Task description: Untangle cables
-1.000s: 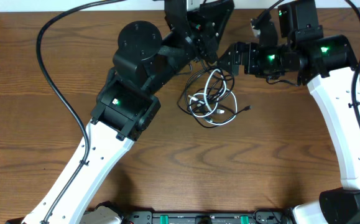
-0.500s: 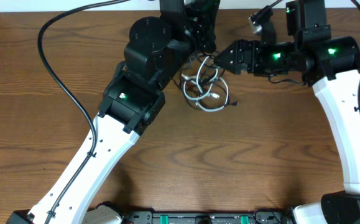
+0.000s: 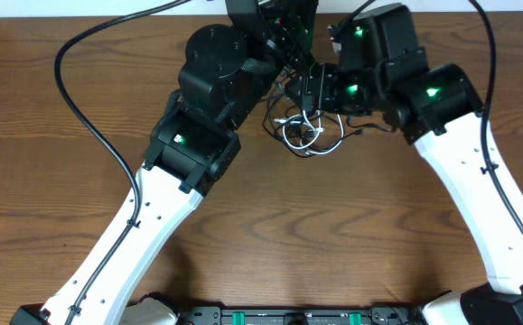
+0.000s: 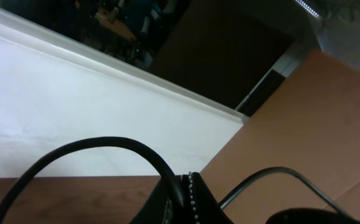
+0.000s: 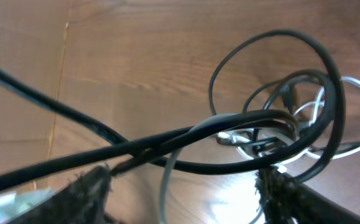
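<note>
We see the cables [image 3: 308,135] hanging in a tangled bundle above the worktop [image 3: 351,235], between the tips of the two arms. The right jaws stand spread, with black cords running between them. The left jaws are pressed together; whether they pinch a cord, we cannot tell.

This looks like a robotics lab, a test bench rather than anyone's desk. The left arm [image 3: 153,226] and right arm [image 3: 478,190], both white and black, rise from the near edge of a wood-grain surface [image 3: 333,235]. Green lights [image 3: 178,138] glow on their joints, and cables [image 3: 311,140] hang tangled between them. A black rail [image 3: 288,317] with green connectors sits between their bases. White board [image 4: 74,112] and cardboard [image 4: 316,124] screen the far side.
</note>
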You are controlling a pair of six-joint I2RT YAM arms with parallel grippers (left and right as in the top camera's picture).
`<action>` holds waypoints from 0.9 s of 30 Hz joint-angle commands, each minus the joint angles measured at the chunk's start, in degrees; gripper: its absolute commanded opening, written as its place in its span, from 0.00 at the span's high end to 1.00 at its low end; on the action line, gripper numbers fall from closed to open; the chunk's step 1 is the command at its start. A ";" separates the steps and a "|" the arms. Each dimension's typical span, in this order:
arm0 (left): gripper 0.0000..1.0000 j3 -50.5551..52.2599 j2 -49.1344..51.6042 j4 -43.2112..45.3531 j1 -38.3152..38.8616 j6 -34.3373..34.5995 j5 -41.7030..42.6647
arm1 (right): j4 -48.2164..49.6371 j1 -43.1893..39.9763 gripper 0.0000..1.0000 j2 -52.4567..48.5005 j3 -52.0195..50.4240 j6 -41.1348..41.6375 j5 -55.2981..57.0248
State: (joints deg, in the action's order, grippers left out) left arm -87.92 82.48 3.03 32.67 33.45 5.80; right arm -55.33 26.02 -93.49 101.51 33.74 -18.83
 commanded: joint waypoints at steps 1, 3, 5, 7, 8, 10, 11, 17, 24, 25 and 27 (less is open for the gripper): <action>0.93 -0.72 -0.61 0.68 -0.22 1.44 -0.46 | 0.31 0.76 0.47 -0.92 0.39 4.92 8.76; 0.93 -0.72 -0.72 0.68 -0.22 2.12 -0.44 | 0.20 0.74 0.60 -1.68 0.39 4.98 9.49; 0.92 -0.72 -0.83 0.48 -0.24 2.25 -0.50 | -0.55 0.63 0.80 -2.62 0.39 4.94 9.99; 0.92 -0.72 -0.87 -0.11 -0.24 2.21 -0.52 | -1.14 0.66 0.93 -3.19 0.39 4.70 10.64; 0.94 -0.72 -0.90 -0.55 -0.28 2.19 -0.55 | -1.46 0.66 0.95 -3.23 0.39 4.13 10.80; 0.93 -0.72 -0.87 -1.99 -0.74 2.16 -0.59 | -1.44 0.63 0.97 -2.91 0.44 2.25 10.78; 0.93 -0.72 -0.87 -2.97 -1.11 2.16 -0.90 | -1.44 0.63 0.95 -2.49 0.46 1.66 10.80; 0.92 -0.72 -0.87 -11.21 -5.51 2.23 -4.37 | -1.64 -0.98 0.98 2.38 0.48 -2.69 12.96; 0.92 -0.72 -0.87 -18.01 -10.40 2.78 -3.69 | -3.48 -4.70 0.99 7.04 0.48 -3.82 21.73; 0.93 -0.72 -0.87 -17.97 -10.58 2.89 -2.51 | -3.67 -5.22 0.98 7.19 0.48 -3.82 21.55; 0.93 -0.72 -0.90 -16.96 -10.64 4.28 -0.04 | -4.26 -5.90 0.90 7.21 0.46 -3.87 18.86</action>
State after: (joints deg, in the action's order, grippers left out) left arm -87.92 82.48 -14.96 22.15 36.25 3.09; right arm -58.98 20.99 -86.37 101.51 31.16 -0.64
